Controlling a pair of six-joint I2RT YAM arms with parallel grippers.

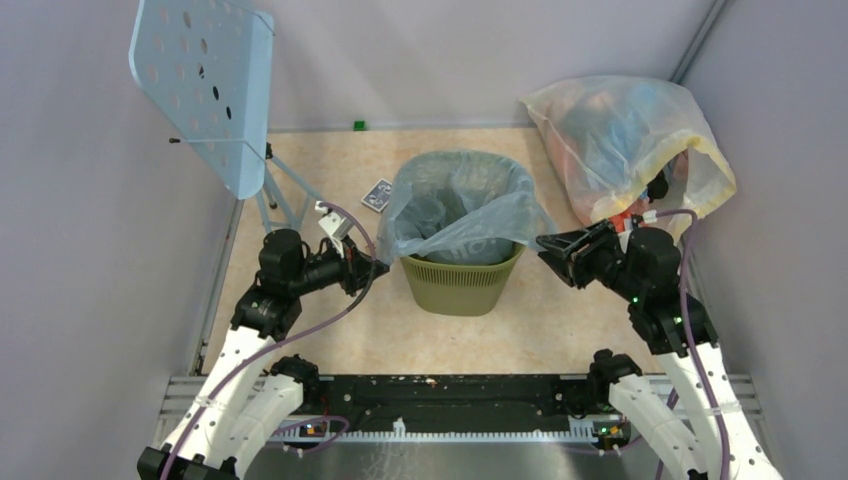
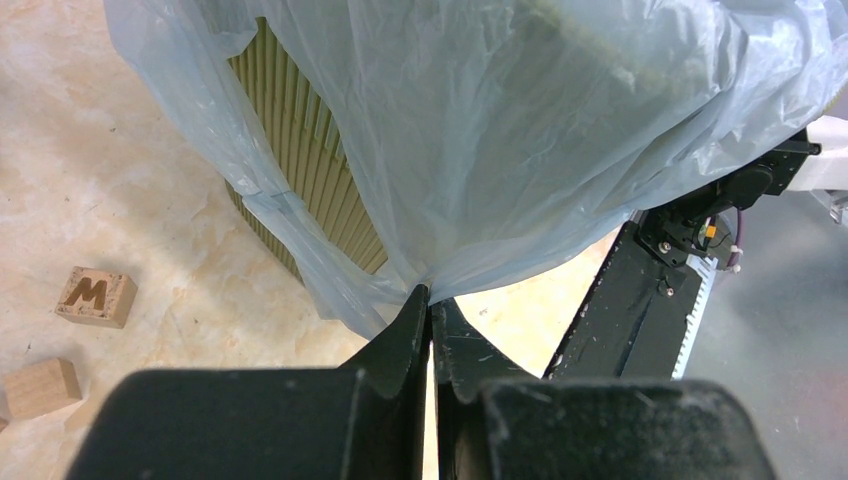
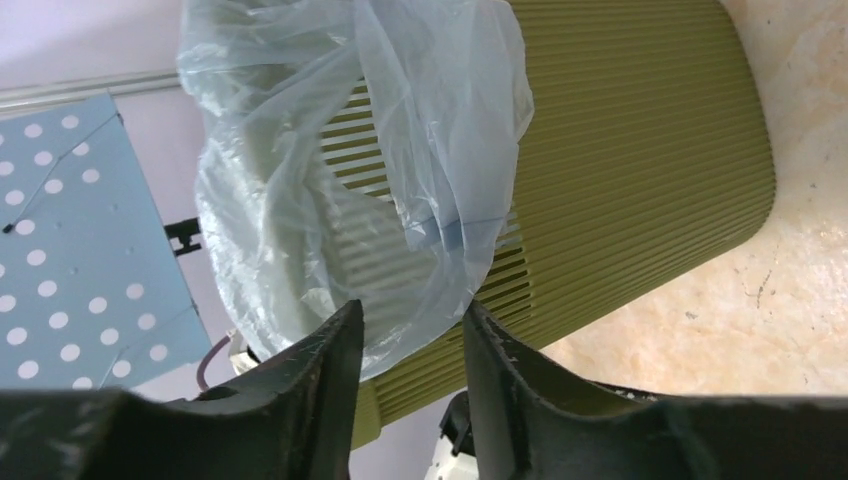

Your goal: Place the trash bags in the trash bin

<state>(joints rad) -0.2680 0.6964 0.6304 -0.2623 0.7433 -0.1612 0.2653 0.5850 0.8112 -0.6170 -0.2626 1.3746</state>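
My left fingers (image 2: 402, 338) are pressed together on a corner of the trash bag (image 2: 520, 130), the film fanning up and away from their tips. My right fingers (image 3: 325, 362) stand spread, with a fold of the same bag bulging into the gap between them but not clamped. Just beyond both pairs of fingers sits the trash bin (image 3: 640, 150). The bag hangs inside it with its mouth draped loosely over the rim, so I judge the bag in but its edge not seated. The risk I see is on the left: pulling that pinched corner outward could drag the thin film back out, or tip the light bin toward the fingers. On the right, closing on too little film would let it slip free. Farther back than my left fingers, wooden blocks (image 2: 95, 297) lie on the table (image 2: 90, 180), well apart from the bin.
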